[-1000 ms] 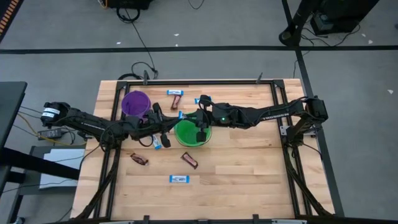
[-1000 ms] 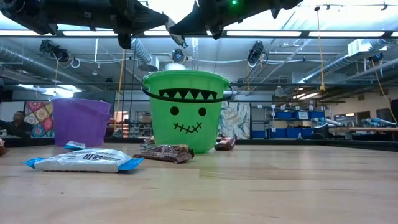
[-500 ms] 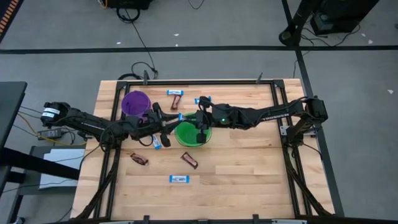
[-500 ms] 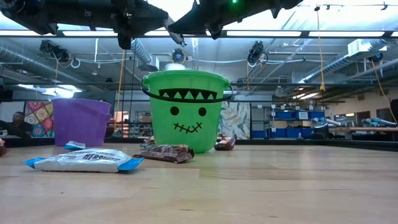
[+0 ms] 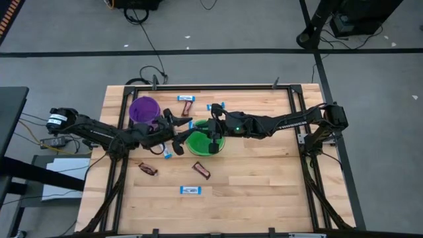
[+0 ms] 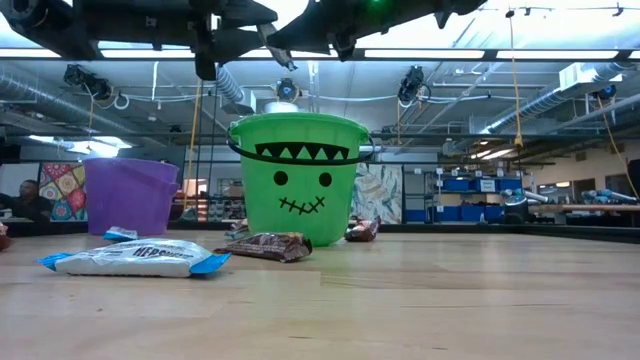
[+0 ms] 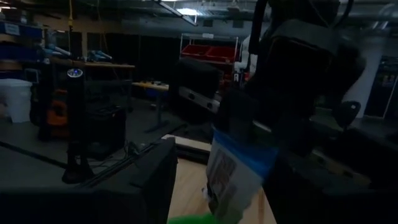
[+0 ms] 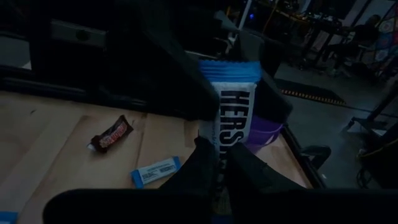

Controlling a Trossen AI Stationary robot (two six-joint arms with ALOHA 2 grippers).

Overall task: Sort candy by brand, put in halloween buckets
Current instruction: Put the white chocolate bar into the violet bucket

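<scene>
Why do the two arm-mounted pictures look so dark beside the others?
Both wrist views are dim and murky, though the blue-and-white candy bar still reads; the high view is evenly lit; in the low view bright ceiling lights glare behind the green bucket.

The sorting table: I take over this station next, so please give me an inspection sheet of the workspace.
Surface: wooden table, inside a black frame.
Job's things: green bucket mid-table, purple bucket toward its far left corner. The loose bars, blue-white and brown, lie around them. One blue-white bar is held in the air.
Clutter: nothing seen.
Grippers: right pincer is shut on the blue-white bar, over the green bucket. Left pincer is beside that bucket's rim, close to the bar.
Cables: black cable across the floor beyond the table.
Surroundings: grey floor; a person sits far behind.
</scene>
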